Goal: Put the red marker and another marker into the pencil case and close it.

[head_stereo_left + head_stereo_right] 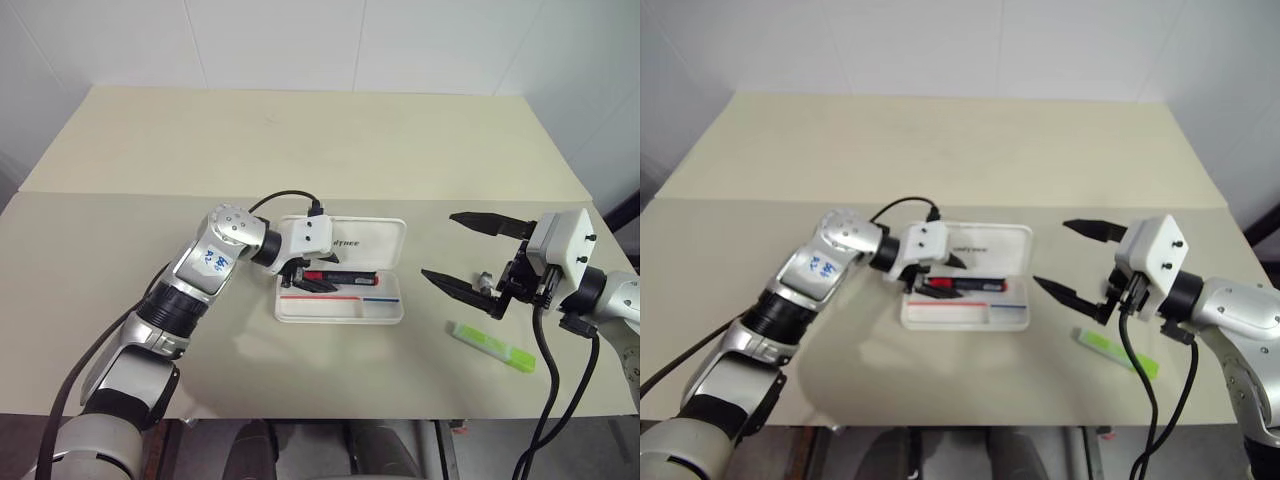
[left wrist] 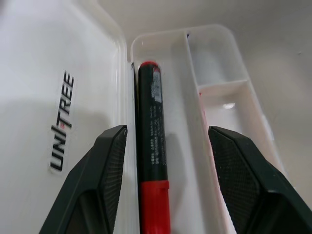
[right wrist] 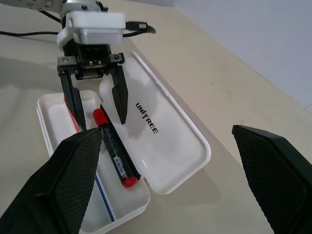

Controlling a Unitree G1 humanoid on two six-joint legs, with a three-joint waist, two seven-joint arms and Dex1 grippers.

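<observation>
Red marker (image 3: 113, 153) lies in pencil case (image 3: 165, 141), left tool (image 3: 100, 116) spread.

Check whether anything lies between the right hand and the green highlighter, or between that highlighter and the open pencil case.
Nothing visible does. The right hand hangs open above the table, with the highlighter lying just beyond it. A small dark object sits near that hand, off the path. Bare tabletop separates the highlighter from the pencil case.
</observation>
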